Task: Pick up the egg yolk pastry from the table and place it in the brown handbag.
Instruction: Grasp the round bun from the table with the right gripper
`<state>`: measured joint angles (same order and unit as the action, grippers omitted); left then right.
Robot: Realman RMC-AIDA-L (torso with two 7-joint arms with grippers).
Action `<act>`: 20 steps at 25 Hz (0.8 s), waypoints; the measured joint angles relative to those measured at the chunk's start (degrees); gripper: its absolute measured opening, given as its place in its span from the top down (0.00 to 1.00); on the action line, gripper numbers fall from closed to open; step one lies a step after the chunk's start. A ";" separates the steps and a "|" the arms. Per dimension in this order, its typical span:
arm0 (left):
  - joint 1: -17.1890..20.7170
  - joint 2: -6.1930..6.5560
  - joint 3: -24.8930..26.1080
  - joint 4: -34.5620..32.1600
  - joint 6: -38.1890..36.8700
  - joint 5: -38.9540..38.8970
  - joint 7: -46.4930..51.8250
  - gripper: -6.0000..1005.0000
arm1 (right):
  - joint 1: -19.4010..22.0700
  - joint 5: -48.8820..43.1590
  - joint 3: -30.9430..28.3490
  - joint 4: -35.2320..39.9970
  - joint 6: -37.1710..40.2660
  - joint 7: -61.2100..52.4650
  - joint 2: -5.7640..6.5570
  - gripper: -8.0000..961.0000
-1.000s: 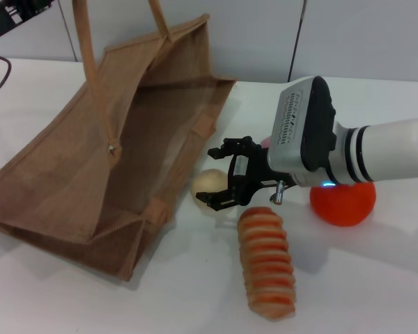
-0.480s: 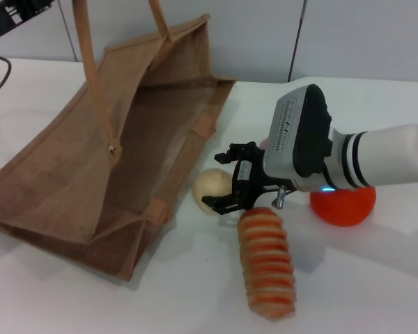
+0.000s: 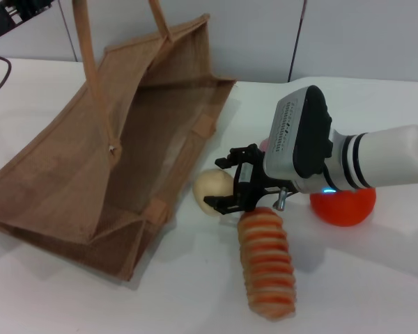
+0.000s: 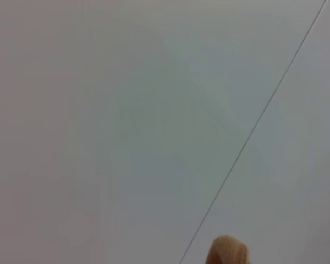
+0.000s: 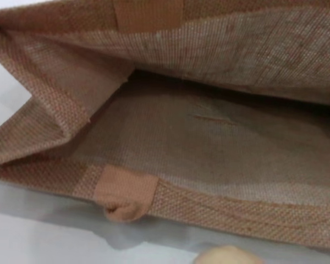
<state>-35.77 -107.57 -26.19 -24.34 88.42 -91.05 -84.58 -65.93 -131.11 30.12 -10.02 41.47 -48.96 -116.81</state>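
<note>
**A:** What did the head view show?

**B:** The right gripper (image 3: 226,184) sat low at the egg yolk pastry (image 3: 213,192), fingers spread with one above the ball and one below its near side. I couldn't tell whether either finger was touching it. The pastry lay on the white table (image 3: 376,278), just beside the open mouth of the brown handbag (image 3: 104,160), which lay on its side. A striped bread roll (image 3: 266,261) was close to the lower finger, and a red-orange bun (image 3: 343,206) sat behind the arm.

**A:** And the left wrist view?

**B:** Mostly a blank pale surface, plus a tan blob at the edge that I couldn't identify. Part of the left gripper was in view at the head view's top left corner.

**A:** The right wrist view?

**B:** It looked straight into the handbag (image 5: 209,143), with its woven lining and trimmed edge showing. A sliver of the pastry (image 5: 225,256) showed at the frame's edge.

**A:** How would the pastry handle?

**B:** It looked light, with a crumbly shell, and round enough to roll. I'd pinch it across its widest part with gentle pressure, because a hard squeeze could crack it and an off-centre grip could squirt it toward the roll.
</note>
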 joint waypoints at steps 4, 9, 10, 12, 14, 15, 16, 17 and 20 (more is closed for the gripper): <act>0.02 0.00 0.00 0.00 0.00 0.00 0.02 0.87 | -0.16 -2.41 -0.40 0.01 -0.06 -1.88 0.02 0.20; 0.18 0.00 0.00 0.00 -0.02 0.00 0.03 0.87 | -0.38 -2.69 -0.43 0.00 -0.08 -2.18 0.01 0.23; 0.18 0.00 0.00 0.00 -0.04 0.00 0.04 0.88 | -0.38 -2.70 -0.44 0.00 -0.08 -2.16 0.01 0.24; 0.18 0.00 0.00 0.00 -0.07 0.00 0.04 0.88 | -0.40 -2.73 -0.50 0.00 -0.04 -2.04 0.00 0.26; 0.18 0.00 0.00 0.00 -0.07 0.00 0.04 0.88 | -0.40 -2.74 -0.50 0.00 -0.01 -2.00 -0.02 0.27; 0.18 0.00 0.00 0.00 -0.06 0.00 0.03 0.88 | -0.41 -2.74 -0.50 0.00 0.05 -1.98 -0.04 0.28; 0.18 0.00 0.00 0.00 -0.05 0.00 0.03 0.88 | -0.42 -2.74 -0.51 0.00 0.11 -1.95 -0.06 0.29; 0.18 0.00 0.00 0.00 -0.04 0.00 0.03 0.88 | -0.42 -2.74 -0.51 0.00 0.16 -1.93 -0.08 0.29; 0.21 0.00 0.00 0.00 -0.07 0.00 0.04 0.87 | -0.42 -2.75 -0.51 0.00 0.26 -1.88 -0.08 0.31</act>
<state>-35.56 -107.57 -26.19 -24.34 88.35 -91.05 -84.55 -66.36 -133.86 29.62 -10.02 41.73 -50.84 -116.89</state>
